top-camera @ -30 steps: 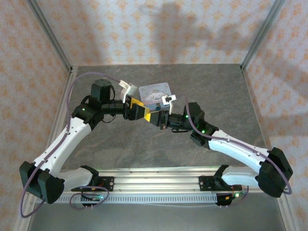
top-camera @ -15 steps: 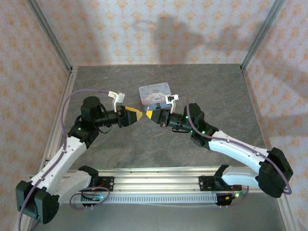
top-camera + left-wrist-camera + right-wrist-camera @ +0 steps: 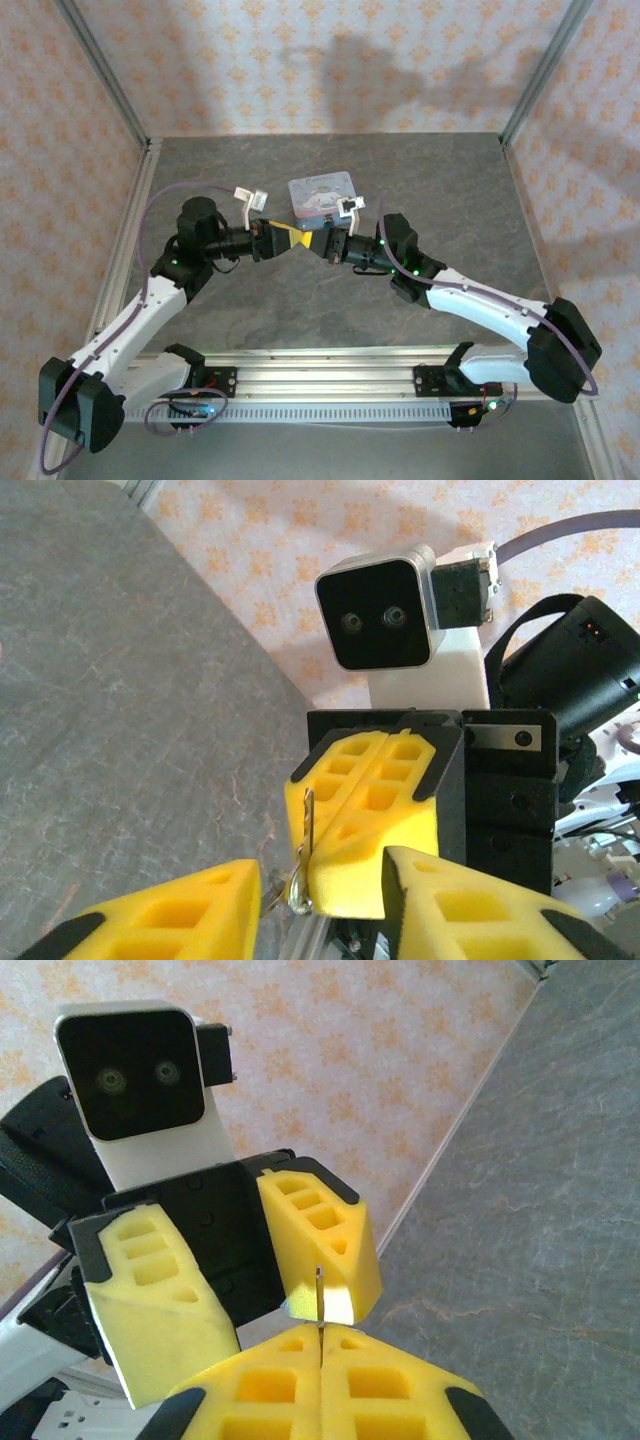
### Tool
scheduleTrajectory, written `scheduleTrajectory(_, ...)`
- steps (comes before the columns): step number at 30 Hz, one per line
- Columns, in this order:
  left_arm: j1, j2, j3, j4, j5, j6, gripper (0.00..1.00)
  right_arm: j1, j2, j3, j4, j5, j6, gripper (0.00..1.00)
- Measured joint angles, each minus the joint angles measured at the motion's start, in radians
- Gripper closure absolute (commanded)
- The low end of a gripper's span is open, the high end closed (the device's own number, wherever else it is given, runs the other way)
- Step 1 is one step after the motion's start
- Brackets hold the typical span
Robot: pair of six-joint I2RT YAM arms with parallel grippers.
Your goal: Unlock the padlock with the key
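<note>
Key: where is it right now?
Right wrist view, centre: the key is pinched in the shut right claw, poking out between the fingers of the open left claw, near the tin.

My right fingers point(image 3: 270, 1380) are matt yellow plastic, moulded with square pockets and capped in black plastic. The key point(image 3: 319, 1295) pinched in them is thin pale metal with a dull sheen. My left fingers point(image 3: 325, 1240) have the same matt yellow finish. The camera point(image 3: 385, 610) on my right wrist has a smooth black face on a white plastic mount. The table point(image 3: 450, 190) looks like mottled grey stone, matt. The wall point(image 3: 300, 60) looks like printed paper.
</note>
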State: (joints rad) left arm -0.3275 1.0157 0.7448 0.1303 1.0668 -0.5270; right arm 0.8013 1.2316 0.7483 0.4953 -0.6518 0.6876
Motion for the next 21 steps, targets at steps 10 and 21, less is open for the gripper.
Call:
scheduleTrajectory(10,0.0,0.006,0.0,0.01,0.003,-0.001,0.8,0.0,0.005,0.002,0.006,-0.002,0.0,1.0)
scheduleTrajectory(21,0.0,0.008,0.0,0.028,-0.001,-0.049,0.83,0.0,-0.007,0.002,0.006,0.006,0.0,1.0)
